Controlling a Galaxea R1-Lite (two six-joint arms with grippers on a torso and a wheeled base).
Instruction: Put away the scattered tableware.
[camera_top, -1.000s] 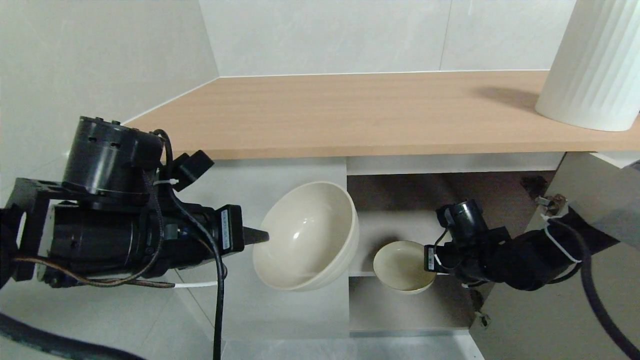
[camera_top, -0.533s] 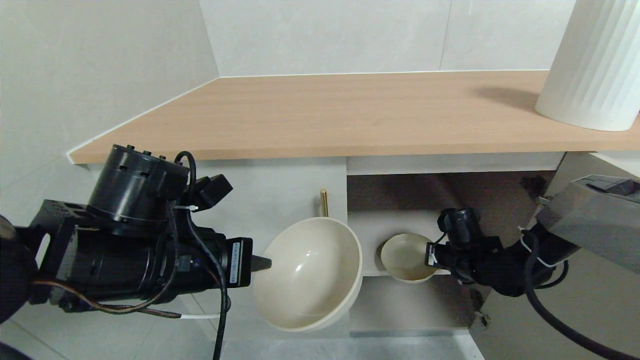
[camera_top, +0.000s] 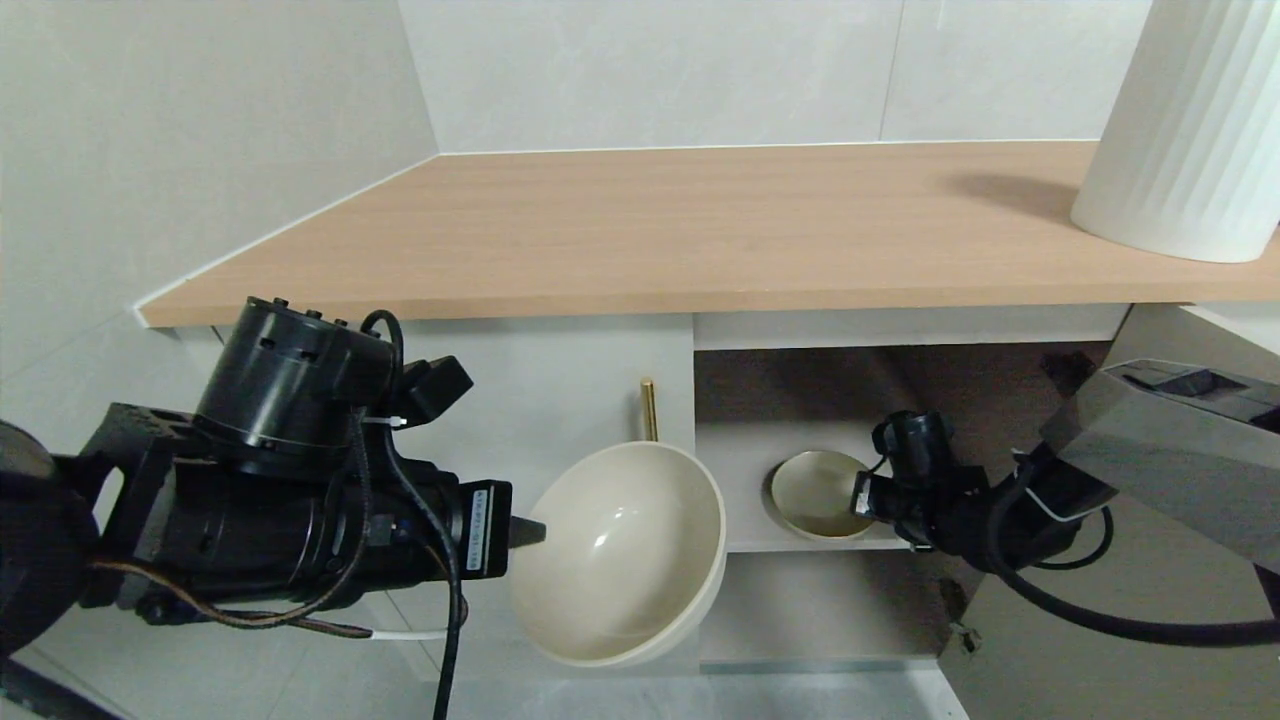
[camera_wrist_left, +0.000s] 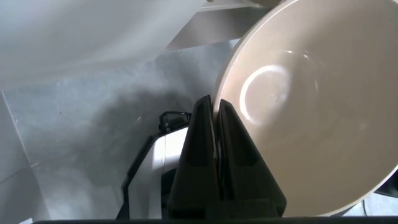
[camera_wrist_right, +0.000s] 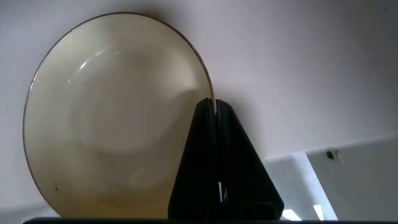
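Stowing step: the right tool (camera_top: 866, 500) pinches the small bowl (camera_top: 815, 492) by its rim, low over the cabinet shelf (camera_top: 735, 490), perhaps touching it. The left tool (camera_top: 532, 530) grips the large bowl (camera_top: 625, 555) nearer, left of the opening. Next, I judge: release the small bowl, retreat, then shelve the large one.

Pale tiled walls (camera_top: 650, 70) meeting at corner; wooden counter (camera_top: 700, 220); open cabinet (camera_top: 900, 327) beneath, brass handle (camera_top: 648, 405); white ribbed cylinder (camera_top: 1190, 130) on counter, right.
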